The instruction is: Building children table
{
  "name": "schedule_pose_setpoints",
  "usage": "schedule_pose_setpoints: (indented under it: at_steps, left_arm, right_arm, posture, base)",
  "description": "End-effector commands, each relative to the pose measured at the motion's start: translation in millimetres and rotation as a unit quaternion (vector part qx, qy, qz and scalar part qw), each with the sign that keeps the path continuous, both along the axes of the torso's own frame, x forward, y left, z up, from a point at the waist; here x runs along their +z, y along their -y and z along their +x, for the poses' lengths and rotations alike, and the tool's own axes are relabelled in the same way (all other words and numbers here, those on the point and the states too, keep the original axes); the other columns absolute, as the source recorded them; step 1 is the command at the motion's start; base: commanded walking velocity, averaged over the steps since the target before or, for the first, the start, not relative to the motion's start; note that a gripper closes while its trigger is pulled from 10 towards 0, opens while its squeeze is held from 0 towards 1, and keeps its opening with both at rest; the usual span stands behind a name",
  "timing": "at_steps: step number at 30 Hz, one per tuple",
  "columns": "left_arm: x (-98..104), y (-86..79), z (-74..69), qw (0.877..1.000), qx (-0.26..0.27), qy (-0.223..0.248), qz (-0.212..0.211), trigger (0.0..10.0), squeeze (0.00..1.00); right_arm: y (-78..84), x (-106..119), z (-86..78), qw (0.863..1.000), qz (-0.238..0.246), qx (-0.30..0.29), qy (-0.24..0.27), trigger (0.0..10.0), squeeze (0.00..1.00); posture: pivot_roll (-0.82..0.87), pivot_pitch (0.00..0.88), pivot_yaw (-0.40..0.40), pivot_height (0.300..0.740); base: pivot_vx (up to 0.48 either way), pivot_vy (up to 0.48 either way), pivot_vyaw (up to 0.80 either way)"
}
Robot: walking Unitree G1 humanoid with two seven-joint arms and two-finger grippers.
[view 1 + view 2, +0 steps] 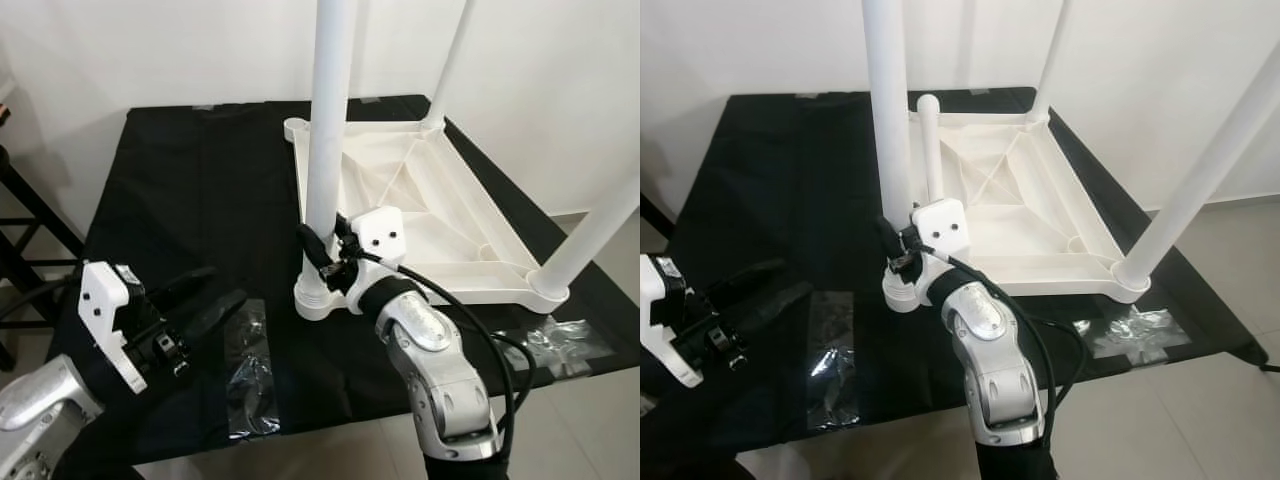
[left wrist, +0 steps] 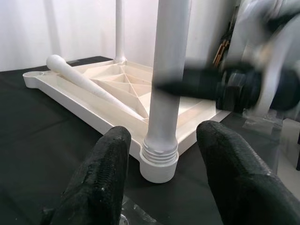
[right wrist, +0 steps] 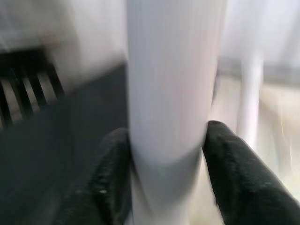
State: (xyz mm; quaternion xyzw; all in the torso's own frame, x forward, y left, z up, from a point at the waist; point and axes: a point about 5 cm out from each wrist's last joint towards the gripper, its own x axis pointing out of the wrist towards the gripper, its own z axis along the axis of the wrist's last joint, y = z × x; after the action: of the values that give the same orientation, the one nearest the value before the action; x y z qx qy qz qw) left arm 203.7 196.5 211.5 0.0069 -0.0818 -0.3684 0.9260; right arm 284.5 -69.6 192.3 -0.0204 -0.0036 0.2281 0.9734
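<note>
An upside-down white tabletop [image 1: 440,215] lies on a black-covered table [image 1: 190,180]. Three white legs stand in its corners: a near-left leg [image 1: 328,120], a far leg [image 1: 455,60] and a near-right leg [image 1: 600,235]. My right gripper [image 1: 325,250] is shut on the near-left leg just above its socket, with a finger pressed on each side [image 3: 168,136]. A loose leg [image 2: 89,84] rests slanted inside the tabletop, near an empty corner socket [image 2: 33,75]. To the left of that corner, my left gripper [image 1: 225,290] hangs open, apart from the near-left leg and pointing at its base [image 2: 159,159].
Clear plastic wrappers lie on the black cloth, one [image 1: 250,370] in front of the left gripper and another [image 1: 560,340] at the near-right edge. A dark stool frame [image 1: 25,235] stands beside the table on the left. A white wall is behind.
</note>
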Motion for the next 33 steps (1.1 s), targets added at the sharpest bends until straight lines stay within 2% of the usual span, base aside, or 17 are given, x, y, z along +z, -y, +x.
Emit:
schedule_pose_setpoints:
  at_steps: [1,3,4,5,7,8,9,11,12,13,15,18,19,23,24,25,33]
  left_arm:
    - [-0.6,-0.4,0.2,1.0,-0.005,-0.001,0.005,10.0,0.0]
    - [-0.6,-0.3,0.5,1.0,-0.006,0.0,0.005,10.0,0.0]
    - [-0.6,-0.3,0.5,1.0,-0.006,0.0,0.005,10.0,0.0]
    - [-1.0,1.0,1.7,1.0,-0.005,0.001,0.004,10.0,0.0]
    - [-1.0,1.0,1.7,1.0,-0.005,0.001,0.004,10.0,0.0]
    - [-1.2,1.4,2.0,1.0,-0.005,0.002,0.004,10.0,0.0]
    - [-1.4,1.8,2.4,1.0,-0.004,0.003,0.004,10.0,0.0]
    - [-1.4,1.8,2.4,1.0,-0.004,0.003,0.004,10.0,0.0]
    - [-1.7,2.9,3.0,1.0,-0.002,0.006,0.003,10.0,0.0]
    - [-1.7,2.9,3.0,1.0,-0.002,0.006,0.003,10.0,0.0]
    - [-2.0,3.7,3.3,1.0,-0.001,0.007,0.003,10.0,0.0]
    - [-2.0,3.9,3.3,1.0,0.0,0.008,0.002,10.0,0.0]
    - [-1.6,4.2,3.1,1.0,-0.001,0.011,0.0,10.0,0.0]
    - [-0.4,6.0,1.3,1.0,-0.008,0.017,-0.004,10.0,0.0]
    - [0.1,6.3,0.5,1.0,-0.01,0.018,-0.007,10.0,0.0]
    - [0.3,6.4,-0.3,1.0,-0.014,0.018,-0.01,10.0,0.0]
    - [0.8,6.2,-1.5,0.999,-0.02,0.014,-0.02,10.0,0.0]
  right_arm:
    - [4.9,-7.1,3.0,0.999,0.014,0.001,-0.03,10.0,1.0]
    - [2.1,6.6,8.5,0.997,0.046,0.054,-0.007,10.0,1.0]
    - [2.1,6.6,8.5,0.997,0.046,0.054,-0.007,10.0,1.0]
    - [0.6,23.3,10.8,0.982,0.078,0.169,0.019,10.0,1.0]
    - [0.6,23.3,10.8,0.982,0.078,0.169,0.019,10.0,1.0]
    - [0.6,27.2,10.6,0.977,0.083,0.197,0.025,10.0,0.13]
    - [5.3,33.6,12.6,0.967,0.074,0.241,0.038,10.0,0.0]
    - [5.3,33.6,12.6,0.967,0.074,0.241,0.038,10.0,0.0]
    - [18.5,40.7,21.8,0.943,0.017,0.326,0.056,10.0,0.0]
    - [18.5,40.7,21.8,0.943,0.017,0.326,0.056,10.0,0.0]
    - [26.4,44.5,29.5,0.922,-0.04,0.379,0.067,10.0,0.0]
    - [27.9,47.5,34.8,0.918,-0.047,0.387,0.07,10.0,0.0]
    - [29.4,50.6,42.2,0.917,-0.047,0.389,0.068,10.0,0.0]
    - [33.2,51.6,54.5,0.914,-0.058,0.398,0.059,10.0,0.0]
    - [34.9,51.5,58.9,0.912,-0.062,0.401,0.056,3.3,0.0]
    - [35.8,51.7,61.9,0.912,-0.06,0.402,0.053,0.1,0.0]
    - [36.8,48.6,66.8,0.906,-0.063,0.415,0.059,0.0,0.0]
  posture:
    - [0.07,0.153,-0.042,0.74]
    - [0.07,0.153,-0.042,0.74]
    - [0.07,0.153,-0.042,0.74]
    - [0.07,0.145,-0.049,0.74]
    - [0.07,0.145,-0.049,0.74]
    - [0.07,0.145,-0.049,0.74]
    - [0.07,0.14,-0.051,0.74]
    - [0.07,0.14,-0.051,0.74]
    - [0.08,0.137,-0.06,0.74]
    - [0.08,0.137,-0.06,0.74]
    - [0.08,0.134,-0.062,0.74]
    - [0.09,0.134,-0.062,0.74]
    - [0.09,0.131,-0.067,0.74]
    - [0.09,0.13,-0.072,0.74]
    - [0.09,0.13,-0.072,0.74]
    - [0.1,0.13,-0.074,0.74]
    - [0.1,0.132,-0.072,0.74]
  base:
    - [0.0,0.0,0.0]
    - [0.0,0.0,0.0]
    - [0.0,0.0,0.0]
    - [0.0,0.0,0.0]
    - [0.0,0.0,0.0]
    - [0.0,0.0,0.0]
    - [0.0,0.0,0.0]
    - [0.0,0.0,0.0]
    - [0.0,0.0,0.0]
    - [0.0,0.0,0.0]
    - [0.0,0.0,0.0]
    - [0.0,0.0,0.0]
    - [0.0,0.0,0.0]
    - [0.0,0.0,0.0]
    - [0.0,0.0,0.0]
    - [0.0,0.0,0.0]
    - [0.0,0.0,0.0]
